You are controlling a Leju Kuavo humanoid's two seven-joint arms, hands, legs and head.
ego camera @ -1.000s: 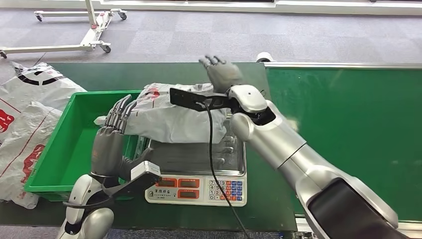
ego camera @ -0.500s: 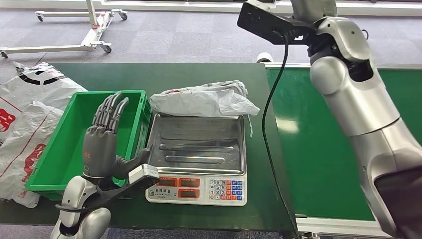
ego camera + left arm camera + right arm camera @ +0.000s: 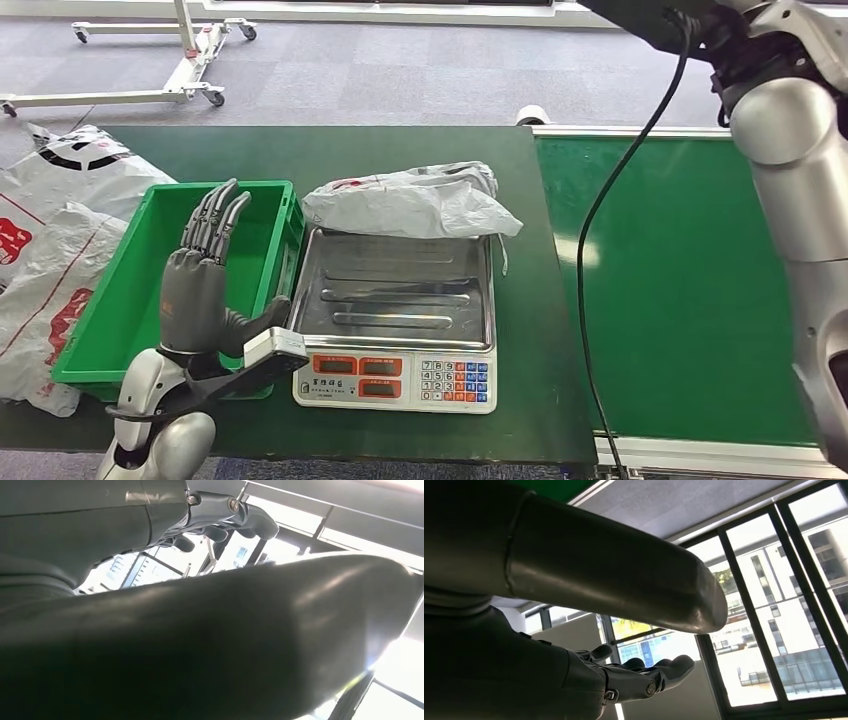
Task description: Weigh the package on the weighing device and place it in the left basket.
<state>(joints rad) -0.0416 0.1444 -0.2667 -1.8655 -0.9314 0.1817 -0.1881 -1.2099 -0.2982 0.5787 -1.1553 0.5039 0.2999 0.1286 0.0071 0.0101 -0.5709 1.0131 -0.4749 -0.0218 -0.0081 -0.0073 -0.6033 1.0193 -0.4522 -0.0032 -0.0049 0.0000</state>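
So, left of centre, the left hand (image 3: 197, 290) stands fingers-up and spread, empty, over the green basket (image 3: 120, 330), while the crumpled grey package (image 3: 410, 203) lies mid-frame across the scale's (image 3: 395, 330) far tray edge, and the right hand (image 3: 639, 677), fingers extended, holds nothing.

The grey package (image 3: 410, 204) lies across the scale tray's (image 3: 400, 300) 12 o'clock rim, open from above. At 9 o'clock the green basket's (image 3: 120, 320) wall stands alongside, with the raised left hand (image 3: 200, 290) over it.
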